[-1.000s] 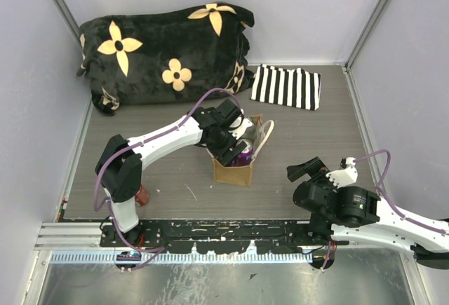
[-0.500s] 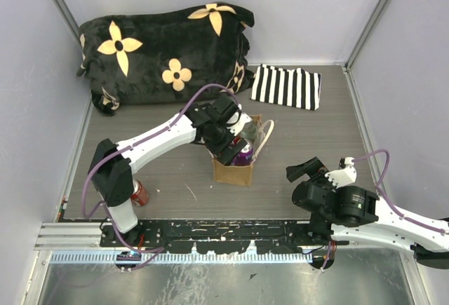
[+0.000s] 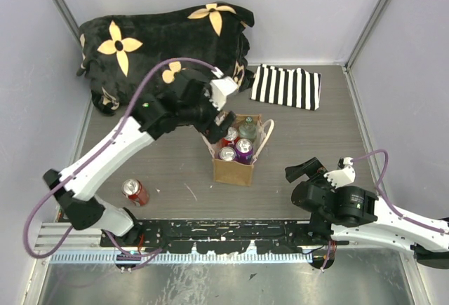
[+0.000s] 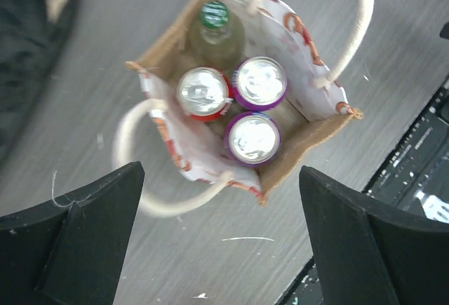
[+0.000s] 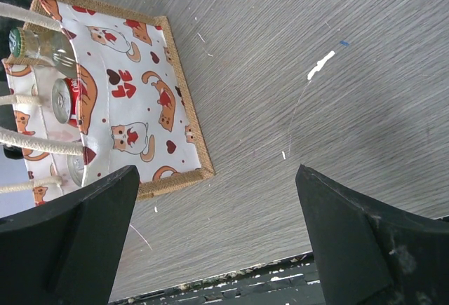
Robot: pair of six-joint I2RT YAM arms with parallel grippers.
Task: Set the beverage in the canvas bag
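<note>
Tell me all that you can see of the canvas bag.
The bag is a small boxy tote of tan burlap, with pale sides printed with reddish cats and hearts. Two cream rope handles loop from its open top. It stands upright on the table, holding three cans and a green-capped bottle. Nothing else touches it.
</note>
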